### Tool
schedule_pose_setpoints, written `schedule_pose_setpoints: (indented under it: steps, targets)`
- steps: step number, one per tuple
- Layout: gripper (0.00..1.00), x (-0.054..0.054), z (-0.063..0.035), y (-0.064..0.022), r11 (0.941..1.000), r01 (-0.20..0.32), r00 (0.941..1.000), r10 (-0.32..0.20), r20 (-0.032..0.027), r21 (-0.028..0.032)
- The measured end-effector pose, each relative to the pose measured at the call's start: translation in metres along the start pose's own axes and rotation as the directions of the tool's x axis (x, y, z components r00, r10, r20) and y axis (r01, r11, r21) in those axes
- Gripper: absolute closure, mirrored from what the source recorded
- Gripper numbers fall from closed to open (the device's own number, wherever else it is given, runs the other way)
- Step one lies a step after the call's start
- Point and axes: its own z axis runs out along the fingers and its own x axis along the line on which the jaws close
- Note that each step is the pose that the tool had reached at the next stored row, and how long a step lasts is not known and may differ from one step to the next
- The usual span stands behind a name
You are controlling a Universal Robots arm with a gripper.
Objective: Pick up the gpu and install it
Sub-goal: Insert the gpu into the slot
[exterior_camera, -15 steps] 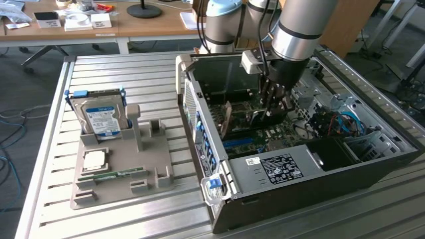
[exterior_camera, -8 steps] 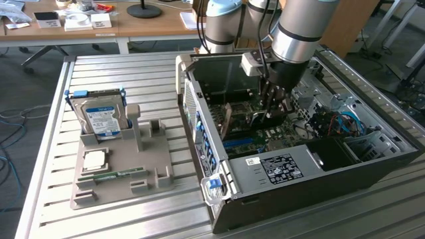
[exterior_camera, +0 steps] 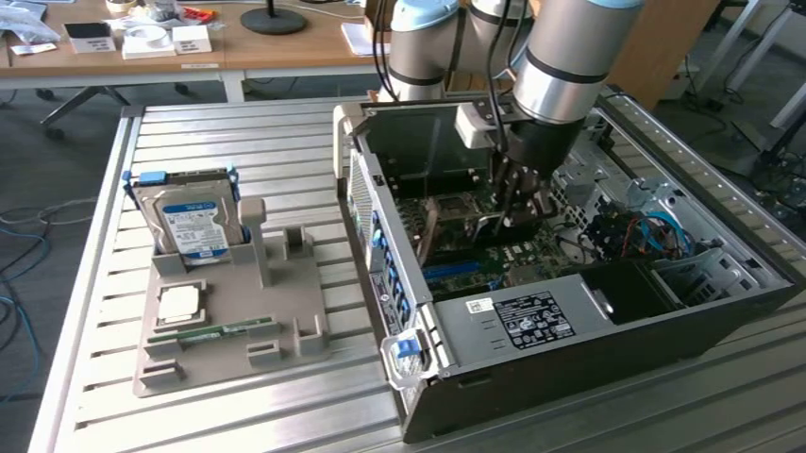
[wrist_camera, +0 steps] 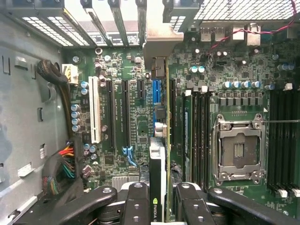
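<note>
So the arm (exterior_camera: 561, 75) was reaching down into the open computer case (exterior_camera: 592, 321), which lay on its side on the slatted metal table (exterior_camera: 101, 189). In the wrist view the gripper (wrist_camera: 161, 204) was clamped narrow around the gpu (wrist_camera: 158, 164), with 2 black fingers (wrist_camera: 137, 201) pinching the card edge-on, 1 on each side, right by the little green logo on the card's black block. The card hung over the motherboard (wrist_camera: 136, 122), lined up with the blue slot (wrist_camera: 157, 91), but I honestly couldn't tell if its edge was touching the slot or just above it. The empty processor socket (wrist_camera: 238, 150) sat off to one side of the card, well apart. Out on the table, on the exterior view's left, the grey parts tray (exterior_camera: 283, 326) held the hard drive (exterior_camera: 195, 222) standing upright in its bracket, plus a memory stick (exterior_camera: 214, 332) lying flat near the tray's front.
</note>
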Motion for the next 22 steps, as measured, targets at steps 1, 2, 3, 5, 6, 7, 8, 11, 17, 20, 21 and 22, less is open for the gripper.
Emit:
schedule_pose_setpoints:
  steps: [1,2,3,5,6,7,8,11,17,20,21,22]
  targets:
    - [0.73,0.0000,0.0002,0.0001,1.0000,0.000,1.0000,0.000,-0.0002,-0.0001]
    - [0.73,0.0001,0.0002,0.0001,1.0000,0.000,1.0000,0.000,-0.0002,-0.0001]
    - [0.73,0.0001,0.0003,0.0002,1.0000,0.000,1.0000,0.000,-0.0002,-0.0001]
    - [0.73,0.0000,0.0004,0.0002,1.0000,0.000,1.0000,0.000,0.0000,0.0000]
    - [0.73,0.0000,0.0005,0.0002,1.0000,0.000,1.0000,0.000,0.0000,-0.0001]
    - [0.73,0.0000,0.0009,0.0002,1.0000,0.000,1.0000,0.000,0.0003,0.0000]
    - [0.73,0.0000,0.0012,0.0002,1.0000,0.000,1.0000,0.000,0.0003,0.0001]
    - [0.73,0.0001,0.0017,0.0002,1.0000,0.000,1.0000,0.000,-0.0002,-0.0001]
    - [0.73,0.0009,0.0037,0.0004,1.0000,0.000,1.0000,0.000,0.0001,0.0000]
    - [0.73,0.0022,0.0038,0.0002,1.0000,0.000,1.0000,0.000,0.0000,0.0000]
    - [0.73,0.0030,0.0037,0.0002,1.0000,0.000,1.0000,0.000,-0.0001,-0.0001]
    - [0.73,0.0039,0.0037,0.0002,1.0000,0.000,1.0000,0.000,0.0000,-0.0001]
